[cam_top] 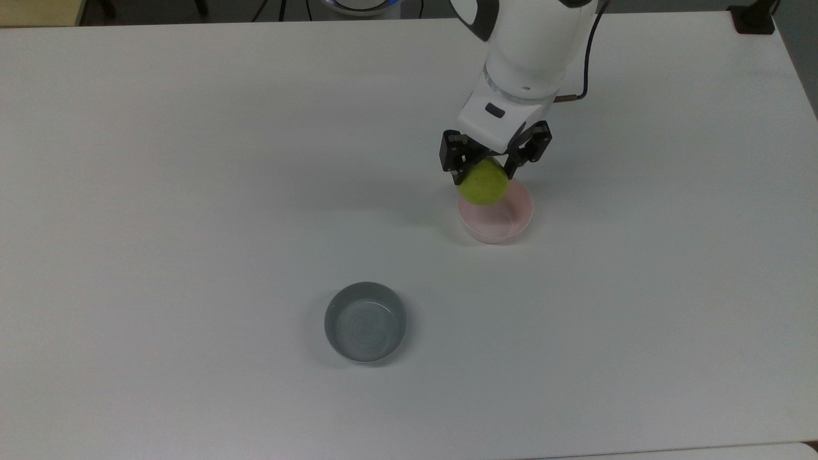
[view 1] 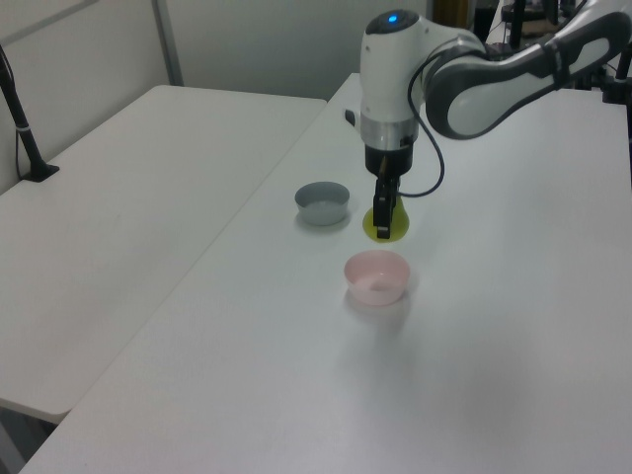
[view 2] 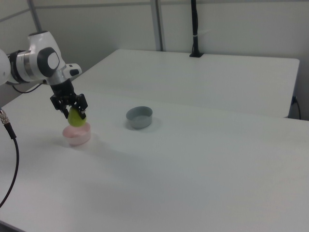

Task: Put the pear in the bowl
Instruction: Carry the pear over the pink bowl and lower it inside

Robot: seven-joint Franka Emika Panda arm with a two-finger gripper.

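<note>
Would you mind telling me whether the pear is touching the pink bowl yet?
Apart. In the left view the pear, held in the gripper, hangs above and behind the pink bowl, with bare white table visible between them.

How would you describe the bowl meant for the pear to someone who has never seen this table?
On the white table stand two small round bowls. The bowl is directly beneath the end effector holding the pear. It is pale pink, unlike the grey bowl.
</note>
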